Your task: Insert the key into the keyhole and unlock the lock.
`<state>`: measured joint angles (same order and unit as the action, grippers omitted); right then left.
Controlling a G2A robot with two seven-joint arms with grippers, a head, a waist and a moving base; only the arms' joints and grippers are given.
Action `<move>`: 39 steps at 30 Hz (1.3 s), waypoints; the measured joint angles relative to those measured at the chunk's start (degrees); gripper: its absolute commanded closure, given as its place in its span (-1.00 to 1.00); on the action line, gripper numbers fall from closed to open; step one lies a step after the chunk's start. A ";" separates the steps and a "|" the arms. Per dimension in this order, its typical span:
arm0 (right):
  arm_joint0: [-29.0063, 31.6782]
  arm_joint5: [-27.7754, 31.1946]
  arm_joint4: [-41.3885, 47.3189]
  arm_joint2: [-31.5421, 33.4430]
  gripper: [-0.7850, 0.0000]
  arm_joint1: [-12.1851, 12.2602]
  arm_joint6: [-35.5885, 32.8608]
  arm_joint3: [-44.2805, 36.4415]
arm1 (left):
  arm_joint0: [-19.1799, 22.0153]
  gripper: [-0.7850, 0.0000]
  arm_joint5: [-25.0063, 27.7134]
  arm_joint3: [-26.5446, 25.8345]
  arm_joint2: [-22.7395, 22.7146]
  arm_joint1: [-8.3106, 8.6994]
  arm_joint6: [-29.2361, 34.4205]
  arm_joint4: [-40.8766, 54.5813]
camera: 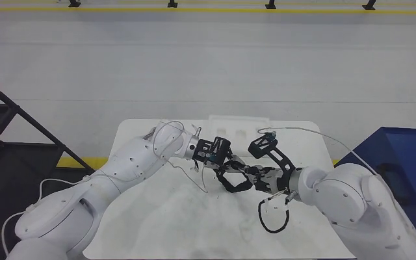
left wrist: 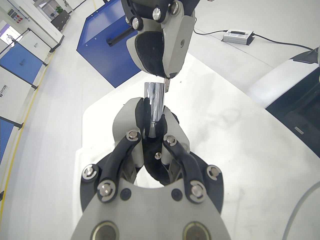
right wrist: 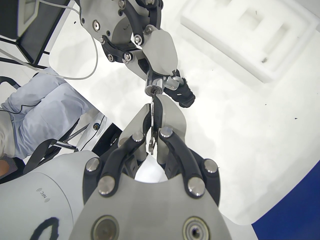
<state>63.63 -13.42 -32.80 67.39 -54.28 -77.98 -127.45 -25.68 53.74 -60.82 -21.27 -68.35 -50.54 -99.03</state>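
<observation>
- Two end effectors are meeting nose to nose above the middle of the bench (camera: 195,224).
- With its pads drawn narrow, the left end effector (left wrist: 153,109) is clamping the lock (left wrist: 154,94), a chrome cylinder, and pointing its free end at the other arm.
- Opposite it, the right end effector (right wrist: 157,106) is pinching the key (right wrist: 152,119) edge-on, with the blade sticking out toward the lock.
- At the cylinder's end face, the key tip is beside the rim, close to the keyhole (right wrist: 153,91). I cannot tell how deep it is sitting, if it is in the slot at all, though the blade is showing outside.
- Judging from this, insertion is the step in hand: whether the tip has found the slot I cannot tell, but the turn is not yet begun.
- From the left wrist, the tip is appearing near the rim of the end face rather than plainly at its centre, so alignment is looking unsure.
- Next, the job is calling for a straight push along the cylinder's axis, with the blade lined up to the slot and the left arm bracing the lock against the push.
- Twisting the right wrist is making sense only once the blade is sitting fully home; twisting early is risking a slipped or bent key.
</observation>
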 measured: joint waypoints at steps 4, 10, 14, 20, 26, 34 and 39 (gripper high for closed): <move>0.23 -0.24 0.19 0.27 1.00 0.04 0.65 -0.12 | -0.14 1.00 0.11 -0.01 0.19 -0.04 0.11 0.07; 0.38 -0.43 0.48 0.60 1.00 0.08 1.44 -0.18 | -0.23 1.00 0.09 -0.07 0.44 0.01 0.09 0.07; 0.22 -0.56 0.50 0.77 1.00 0.12 1.55 -0.11 | -0.31 1.00 0.08 0.02 0.64 0.12 0.08 0.19; -0.41 -1.96 0.93 2.19 1.00 0.23 1.22 -0.97 | -0.86 1.00 -0.88 1.17 0.48 0.30 -0.88 0.66; 0.42 -6.26 3.46 4.35 1.00 0.14 3.89 -2.00 | -1.85 1.00 -2.77 1.65 1.18 0.21 -2.77 3.04; 2.98 -9.82 6.77 6.33 1.00 0.16 6.47 -2.12 | -1.65 1.00 -4.33 2.89 3.16 -0.12 -4.34 7.20; 3.77 -10.91 8.22 6.87 1.00 0.19 7.32 -2.19 | -0.96 1.00 -4.54 3.63 4.28 -0.34 -4.55 9.03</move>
<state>67.40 -24.34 -24.58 74.26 -54.09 -70.66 -129.64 -26.63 49.20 -57.18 -16.99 -68.70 -55.09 -90.00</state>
